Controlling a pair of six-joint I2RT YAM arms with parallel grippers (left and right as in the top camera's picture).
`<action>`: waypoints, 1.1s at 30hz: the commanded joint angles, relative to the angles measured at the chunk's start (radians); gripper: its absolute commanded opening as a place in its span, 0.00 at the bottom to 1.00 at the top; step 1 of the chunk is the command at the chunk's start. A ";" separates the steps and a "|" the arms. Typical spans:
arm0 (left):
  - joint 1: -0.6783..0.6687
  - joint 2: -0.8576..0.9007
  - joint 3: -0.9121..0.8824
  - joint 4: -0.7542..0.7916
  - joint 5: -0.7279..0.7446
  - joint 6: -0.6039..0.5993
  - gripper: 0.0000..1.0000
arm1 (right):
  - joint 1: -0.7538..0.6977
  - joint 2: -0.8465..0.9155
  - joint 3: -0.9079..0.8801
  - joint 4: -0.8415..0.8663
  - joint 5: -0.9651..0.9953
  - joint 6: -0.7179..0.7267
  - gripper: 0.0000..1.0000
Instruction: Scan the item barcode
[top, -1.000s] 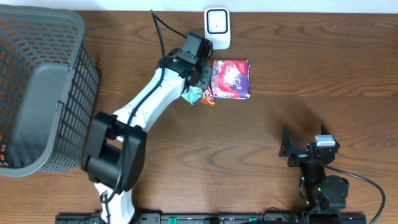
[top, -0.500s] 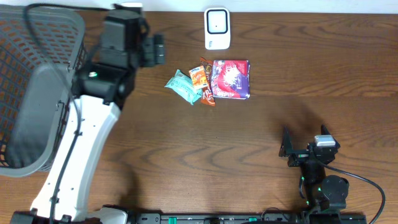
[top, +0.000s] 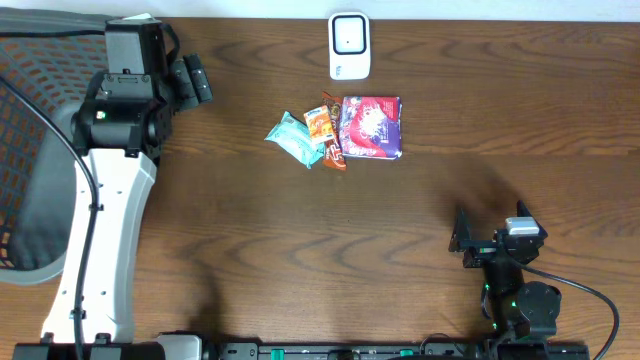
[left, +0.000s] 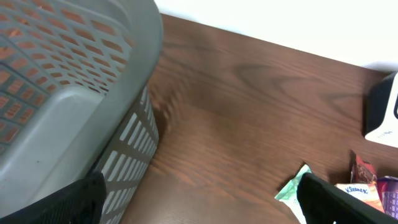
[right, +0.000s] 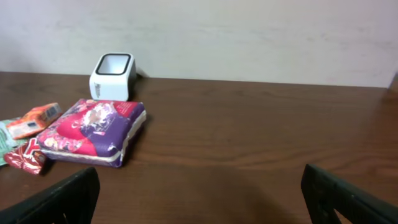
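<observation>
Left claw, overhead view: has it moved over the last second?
Yes. The left claw has swung left, away from the white box-shaped scanner and toward the grey mesh plastic basket, and now stands open.

On my overhead feed I see a grey plastic basket (top: 25, 130) at the far left of the dark wooden desk (top: 400, 220), its walls a lattice of small rectangular openings. In the left wrist view its smooth solid rim curves close to the lens. A pale wall (right: 249, 37) runs behind the desk's far edge.
</observation>
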 joint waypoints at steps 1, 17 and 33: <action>0.006 0.008 0.002 -0.004 -0.013 -0.016 0.98 | -0.007 -0.003 -0.001 -0.005 0.011 -0.011 0.99; 0.006 0.008 0.002 -0.004 -0.013 -0.016 0.98 | -0.007 -0.003 -0.001 0.357 -0.050 0.021 0.99; 0.006 0.008 0.002 -0.003 -0.013 -0.016 0.98 | -0.006 0.388 0.289 0.496 -0.273 -0.023 0.99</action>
